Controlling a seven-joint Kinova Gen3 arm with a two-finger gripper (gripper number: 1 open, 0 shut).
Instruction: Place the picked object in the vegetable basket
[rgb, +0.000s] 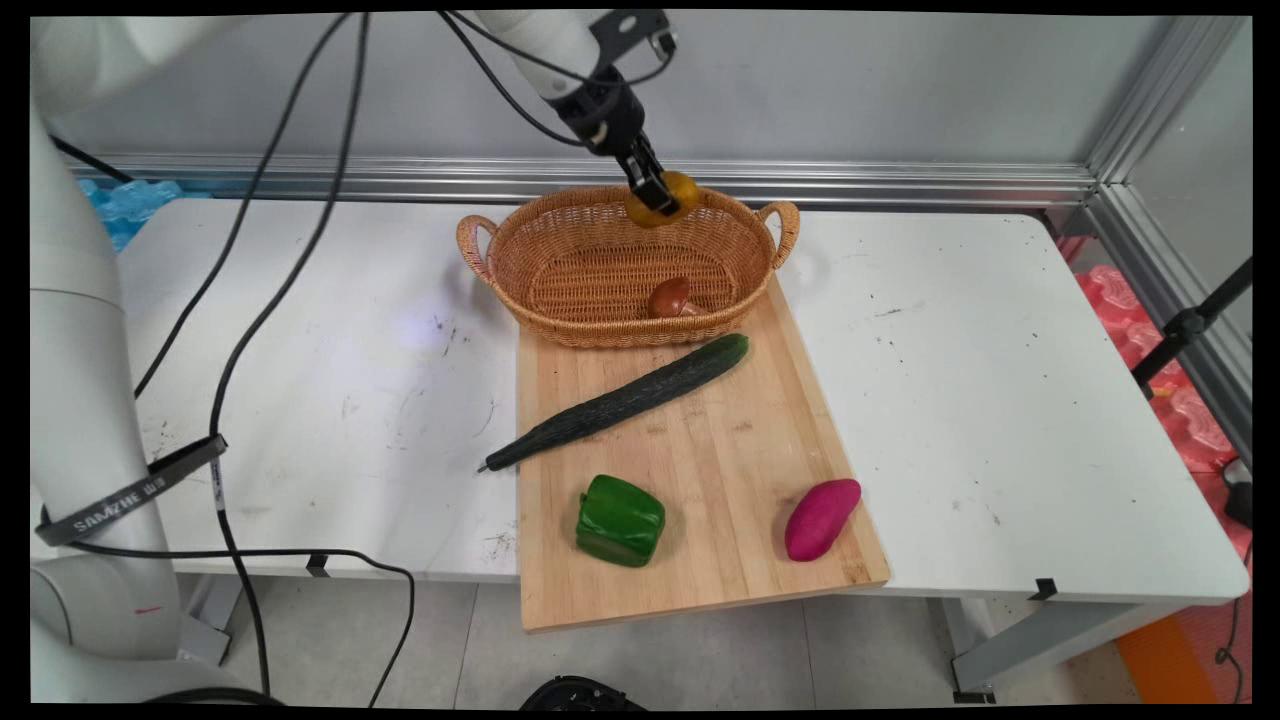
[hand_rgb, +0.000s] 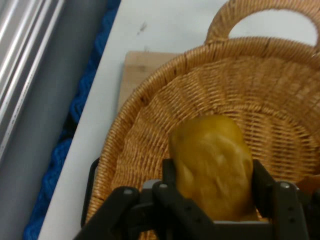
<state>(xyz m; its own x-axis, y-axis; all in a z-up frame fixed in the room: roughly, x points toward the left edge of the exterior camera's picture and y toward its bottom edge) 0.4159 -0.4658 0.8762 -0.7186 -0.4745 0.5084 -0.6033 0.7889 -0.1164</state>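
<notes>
Gripper (rgb: 655, 193) closed on a yellow-brown potato (rgb: 672, 190), one finger on each flank; hand view shows the potato (hand_rgb: 212, 165) wedged between the fingers (hand_rgb: 169, 175), filling the gap. Held above the far rim of the wicker basket (rgb: 560, 225), over the basket's inside rather than outside it. Not touching the weave, as far as can be judged; exact height above the rim hard to read from either view.

Inside the basket, low against the near wall: a small brown rounded item (rgb: 670, 297), possibly a mushroom, shape too indistinct to be sure. Lies well below the held potato and apart from it.

Basket set on the far end of a wooden cutting board (rgb: 700, 470), overlapping its edge. On the board: long dark cucumber (rgb: 625, 400) lying diagonally, its thin end overhanging onto the white table (rgb: 1000, 400); green pepper (rgb: 620, 520) near the front; purple sweet potato (rgb: 822, 518) near the front right corner. All three apart from one another.
</notes>
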